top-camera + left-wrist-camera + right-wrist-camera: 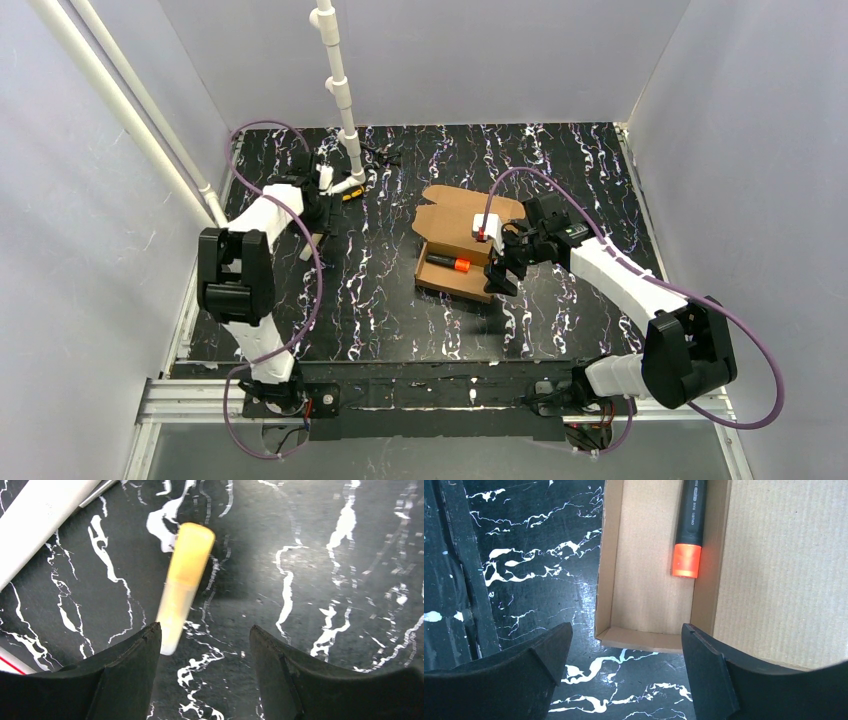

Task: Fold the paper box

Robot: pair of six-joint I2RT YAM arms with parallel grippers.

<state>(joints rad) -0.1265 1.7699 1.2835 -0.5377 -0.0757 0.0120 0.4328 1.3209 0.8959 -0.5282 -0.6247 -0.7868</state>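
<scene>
The paper box (468,207) is a brown cardboard tray with its lid lying open behind it, right of the table's middle. A black marker with an orange end (447,263) lies inside the tray. In the right wrist view the tray's near end wall (651,639) sits just ahead of my right gripper (626,630), which is open and empty over the dark table, with the marker (690,525) and the lid panel (784,570) beyond. My left gripper (322,222) is far off at the back left, open (205,630).
A blurred pale tube with a yellow end (182,585) lies on the marbled table just ahead of my left fingertip (150,640). A white pipe post (345,110) stands at the back left, and a white pipe (40,515) runs beside the left gripper. Grey walls surround the table.
</scene>
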